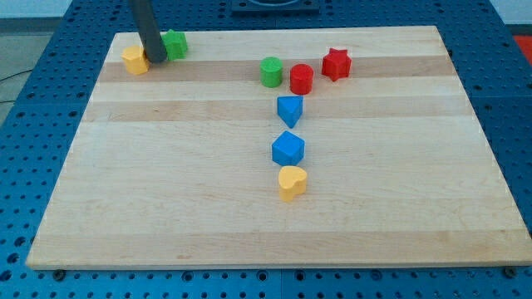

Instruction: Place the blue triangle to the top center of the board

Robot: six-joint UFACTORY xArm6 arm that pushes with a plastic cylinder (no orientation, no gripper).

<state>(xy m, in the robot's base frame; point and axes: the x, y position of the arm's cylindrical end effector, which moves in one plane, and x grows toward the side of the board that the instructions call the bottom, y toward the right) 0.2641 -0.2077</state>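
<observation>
**Rod parked at the far left corner, blue triangle mid-board**

The arm carries no claw, only a dark rod, so nothing is clenched or grasped. The rod's tip (155,60) rests at the view's top left of the table (166,208), wedged between a yellow block (135,60) on its left and a green block (174,44) on its right, close to both.

The blue triangle (289,110) lies near the board's centre, slightly toward the view's top, well apart from the tip. Just above it sit a green cylinder (271,71), a red cylinder (301,79) and a red star (336,64) in a row. Below the triangle come a blue block (288,149) and then a yellow heart (292,183), close together.
</observation>
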